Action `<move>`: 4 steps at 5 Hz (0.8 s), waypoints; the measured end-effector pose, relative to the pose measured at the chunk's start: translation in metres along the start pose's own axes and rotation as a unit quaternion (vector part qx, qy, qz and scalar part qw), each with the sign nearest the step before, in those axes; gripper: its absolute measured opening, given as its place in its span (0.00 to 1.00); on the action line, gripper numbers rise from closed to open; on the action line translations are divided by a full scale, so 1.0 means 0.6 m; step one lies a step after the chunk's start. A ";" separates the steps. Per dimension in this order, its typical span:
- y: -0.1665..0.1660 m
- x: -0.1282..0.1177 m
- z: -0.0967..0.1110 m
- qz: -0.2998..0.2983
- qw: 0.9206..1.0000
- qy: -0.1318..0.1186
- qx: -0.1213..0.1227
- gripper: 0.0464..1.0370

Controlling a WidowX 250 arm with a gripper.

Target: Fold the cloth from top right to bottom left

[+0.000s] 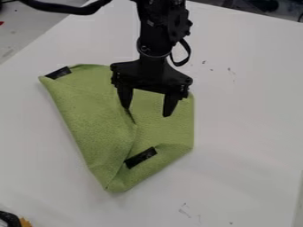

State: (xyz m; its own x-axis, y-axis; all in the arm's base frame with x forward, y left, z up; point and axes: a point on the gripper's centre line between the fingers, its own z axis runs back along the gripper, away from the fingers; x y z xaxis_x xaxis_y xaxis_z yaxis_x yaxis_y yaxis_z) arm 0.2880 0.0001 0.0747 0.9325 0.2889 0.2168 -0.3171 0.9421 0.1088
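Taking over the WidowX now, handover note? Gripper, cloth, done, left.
Gripper: open, nothing between the fingers, over the upper middle of the cloth; contact with it unclear.
Cloth: green, on the white table, a flap over its left part, right part spread out. Black strips at its upper left corner and near its lower edge.
Done: partly folded; can't tell if that flap belongs to this fold.
Left: top-right-to-bottom-left fold isn't complete. I'd probably grasp the upper right edge next and bring it down left.
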 end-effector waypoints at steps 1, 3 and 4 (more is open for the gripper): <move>-0.001 -0.004 -0.012 -0.006 1.000 0.012 0.005 0.97; -0.015 0.060 -0.035 -0.084 0.996 -0.005 -0.012 0.97; -0.023 0.100 -0.045 -0.127 0.991 -0.017 -0.029 0.97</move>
State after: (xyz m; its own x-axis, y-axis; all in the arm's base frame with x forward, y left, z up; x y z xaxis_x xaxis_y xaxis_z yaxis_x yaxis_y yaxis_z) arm 0.3528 0.0088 0.0599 0.9742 0.0365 0.2226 -0.0620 0.9921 0.1090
